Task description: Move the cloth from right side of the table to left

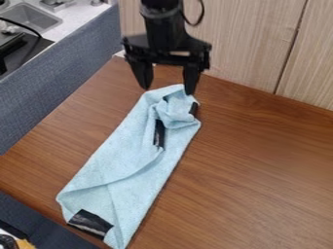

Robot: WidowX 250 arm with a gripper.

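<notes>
Pale blue soft cloth (130, 160) is laid out on the brown wood-grain bench (253, 180), in the left half of the view. Far end is bunched and twisted, set below and between the tips of the black two-finger end effector (168, 90). One fingertip, the one toward the view's right, is overlapped with the cloth's far edge; contact can't be confirmed. The other is seen just beside the cloth's upper left edge. Rest of the cloth is stretched diagonally away from the end effector, toward the bench's near-left edge; overhang there can't be judged. Long folds are seen along its length. Cloth is marked with black patches: one near the middle of the upper part, one at the right edge near the fingertip, a larger one at the near end.

Bench is backed by pale wood-grain panels (250, 44), split by a dark vertical seam. Left side is bordered by a blue-grey fabric partition (65, 90). Beyond that, a grey sink (31, 17) is set in a white countertop (77, 13), with a black appliance (19, 54) placed nearby.

Black arm (162, 24) is brought in from the top edge, held roughly vertical, pointed down. A black cable (200, 14) is looped beside it. Fingers are spread wide; nothing is seen pinched.
</notes>
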